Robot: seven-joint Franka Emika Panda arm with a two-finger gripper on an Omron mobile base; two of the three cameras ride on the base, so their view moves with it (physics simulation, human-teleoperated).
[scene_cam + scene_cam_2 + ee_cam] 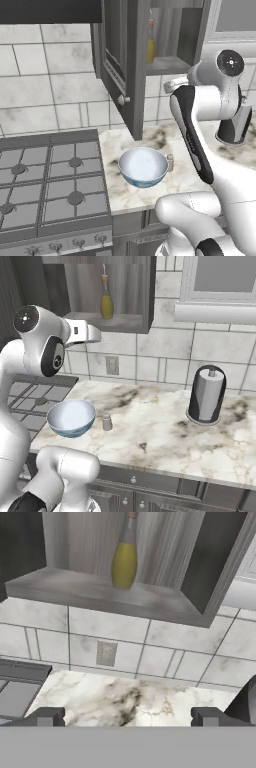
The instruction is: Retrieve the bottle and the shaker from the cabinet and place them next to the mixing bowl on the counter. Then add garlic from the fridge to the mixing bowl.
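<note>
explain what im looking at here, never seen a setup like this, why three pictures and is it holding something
It is a white robot arm in a simulated kitchen. Two cameras sit behind it, left and right; the third rides on its hand, looking along the gripper, which is open and holds nothing. On the marble counter sit a mixing bowl, a small shaker beside it, and a paper towel holder. A bottle of yellow liquid stands on the shelf of the open cabinet. A stove is beside the counter.

A home kitchen: a gas stove [47, 182] beside a marble-topped counter [165, 431], tiled wall [165, 363], open wall cabinet [127, 60], and a paper towel holder [206, 395].
</note>
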